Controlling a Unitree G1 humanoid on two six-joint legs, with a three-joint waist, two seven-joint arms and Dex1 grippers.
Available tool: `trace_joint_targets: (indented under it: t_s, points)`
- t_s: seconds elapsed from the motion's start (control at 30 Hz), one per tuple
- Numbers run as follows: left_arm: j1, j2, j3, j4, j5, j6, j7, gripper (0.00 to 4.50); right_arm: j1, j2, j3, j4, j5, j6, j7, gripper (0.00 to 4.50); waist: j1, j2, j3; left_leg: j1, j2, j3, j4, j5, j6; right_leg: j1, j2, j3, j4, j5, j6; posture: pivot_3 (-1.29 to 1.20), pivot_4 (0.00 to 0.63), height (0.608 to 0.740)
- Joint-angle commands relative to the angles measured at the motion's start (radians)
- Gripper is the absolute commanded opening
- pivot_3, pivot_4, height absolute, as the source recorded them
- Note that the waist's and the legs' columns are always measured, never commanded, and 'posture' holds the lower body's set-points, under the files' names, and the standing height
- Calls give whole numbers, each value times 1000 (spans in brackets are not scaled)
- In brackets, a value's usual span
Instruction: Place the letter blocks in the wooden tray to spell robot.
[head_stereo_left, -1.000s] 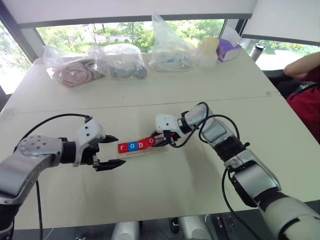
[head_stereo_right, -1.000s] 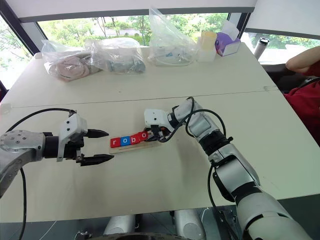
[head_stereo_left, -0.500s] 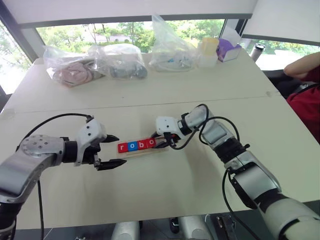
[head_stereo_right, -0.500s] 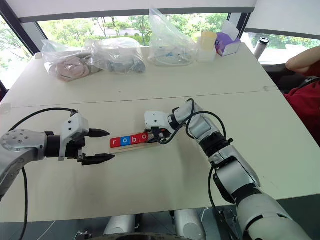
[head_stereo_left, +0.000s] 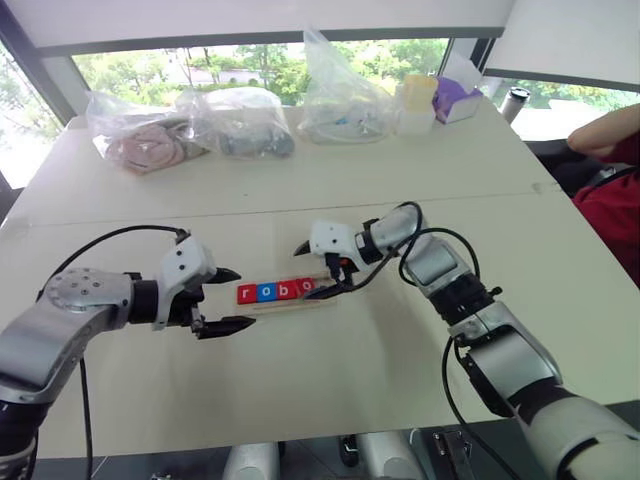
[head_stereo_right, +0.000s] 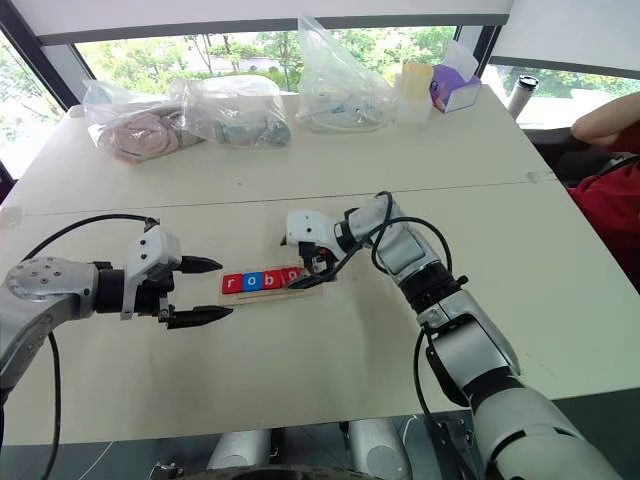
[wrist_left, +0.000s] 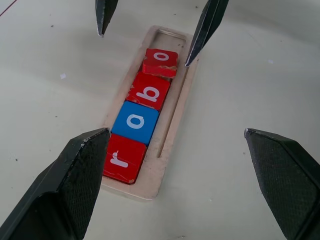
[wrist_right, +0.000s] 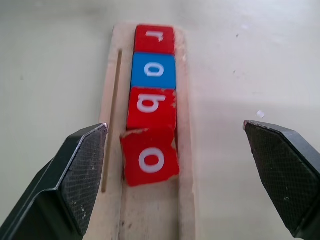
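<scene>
Right gripper (head_stereo_left: 318, 268) hangs released over the wooden tray (wrist_left: 173, 125), fingers spread either side of the second o block (wrist_right: 149, 157), which sits crooked, one edge riding up on the b block (wrist_right: 151, 107). Left gripper (head_stereo_left: 226, 299) is spread too, beside the tray's r end. You're handling light, rigid, smooth painted tiles with chipped corners; pinch them by opposite side edges. The tray is pale, shallow wood.

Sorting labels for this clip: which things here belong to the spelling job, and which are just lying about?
Job:
- wooden tray
- letter blocks r, o, b and a second o, which sits tilted
- right gripper, open
- left gripper, open

Lying about:
- plastic bags
- purple box
- cup
</scene>
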Motion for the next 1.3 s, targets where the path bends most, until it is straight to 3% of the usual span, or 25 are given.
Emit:
trace_joint_targets:
  t_s: [0.03,0.17,0.63,0.9,1.3]
  points:
    - [-17,-4,2,-3,6,-12,2,4500,-12,29,-25,-16,13,9,-52,4462,0,0,0,0,0,0,0,0,0,0,0,0,0,0,0,0,150,740]
    - [-20,-11,-3,-5,5,-9,7,4500,-45,68,-15,47,-28,6,-148,4462,0,0,0,0,0,0,0,0,0,0,0,0,0,0,0,0,150,740]
    - [-6,-21,-5,-15,6,-9,23,4500,-67,46,17,115,-85,-48,-159,4462,0,0,0,0,0,0,0,0,0,0,0,0,0,0,0,0,150,740]
    - [-10,-29,-6,-16,6,-10,22,4500,-104,103,-171,38,93,140,-223,4462,0,0,0,0,0,0,0,0,0,-1,0,0,0,0,0,0,150,740]
    - [-94,-84,73,-57,-166,76,48,4500,128,-130,-367,-220,93,207,-469,4462,4,0,0,-1,-1,0,0,0,0,0,-2,0,-1,0,0,0,150,740]
